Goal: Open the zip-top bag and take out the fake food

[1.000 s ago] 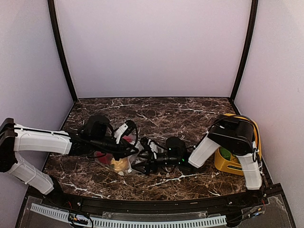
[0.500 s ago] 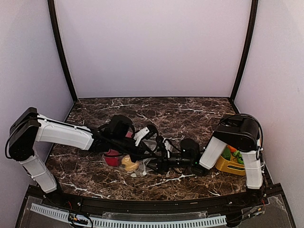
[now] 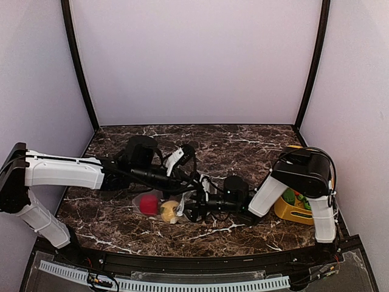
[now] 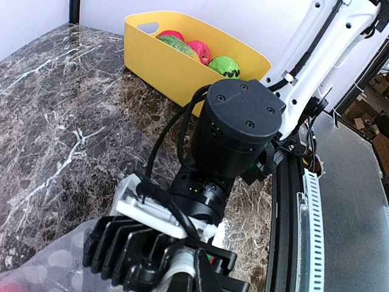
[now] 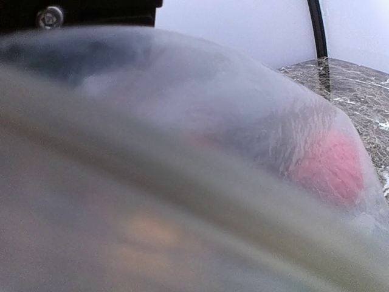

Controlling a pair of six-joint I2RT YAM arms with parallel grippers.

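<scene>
— Marble table, dark brown with white veins, and both arms reach in low toward its near middle. Where is the zip-top bag?

— The zip-top bag lies crumpled on the table near the front edge, a little left of centre. A red fruit and a yellow fruit sit side by side inside it, the red one on the left.

— Which arm has hold of it?

— Hard to say. The left gripper comes in from the left, over the bag's far side. The right gripper comes in from the right and meets the bag's right end. Black fingers and cables overlap there, so I cannot tell whether either pincer is clenched or released.

— Do the wrist cameras help?

— Not much. The right wrist view is filled with blurred plastic close to the lens, with a pinkish-red blob on the right and a faint orange one lower left. The left wrist view shows dotted plastic in its lower left corner, and the right arm's black wrist motor sits above and to the right of it.

— And on the right?

— A yellow basket stands at the table's right edge, well apart from the bag. It holds a green toy and a red toy.
</scene>
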